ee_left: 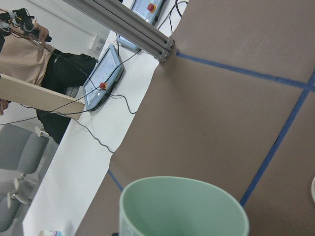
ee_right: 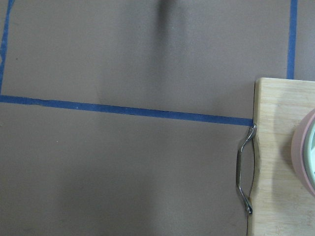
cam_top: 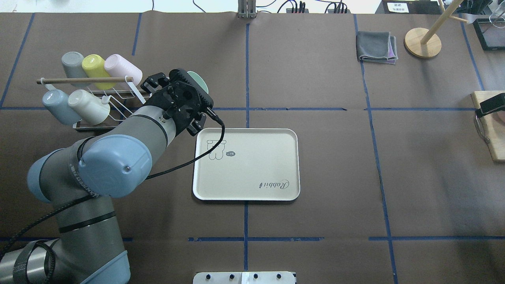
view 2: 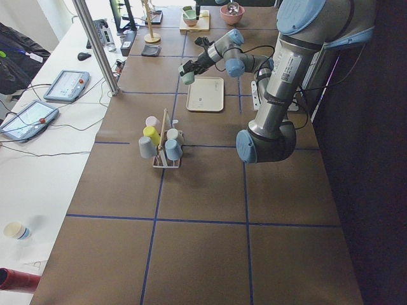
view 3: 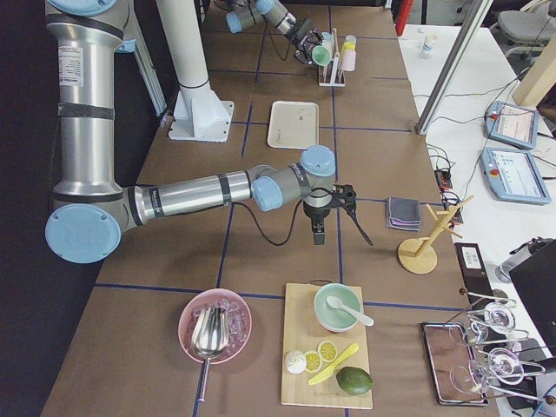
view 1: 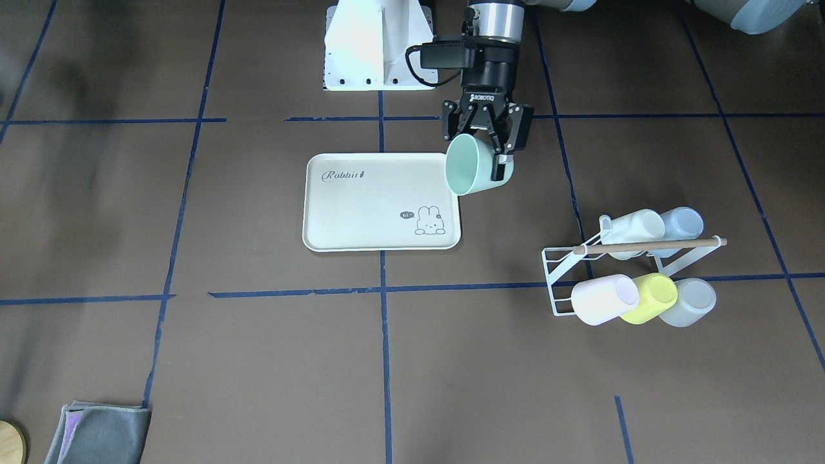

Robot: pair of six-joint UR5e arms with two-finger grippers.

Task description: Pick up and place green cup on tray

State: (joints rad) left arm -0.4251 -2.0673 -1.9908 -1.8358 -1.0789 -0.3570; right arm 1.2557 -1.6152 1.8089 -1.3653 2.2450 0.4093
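Smooth tapered green cup [view 1: 469,169] tilts in left tool [view 1: 485,153] near rimmed tray [view 1: 380,201]

Pale green cup [view 1: 468,169], cream bunny-print tray [view 1: 374,209]

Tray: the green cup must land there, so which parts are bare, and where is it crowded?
The tray is bare all over; only print: Rabbit script and a bunny in opposite corners. Crowded only along the edge facing the cup rack, where the left pincer holds the green cup.

Green cup [view 1: 474,174] x1, other cups [view 1: 602,299] x5, tray [view 1: 380,200] x1, rack [view 1: 644,245] x1, grey cloth [view 1: 103,435] x1.
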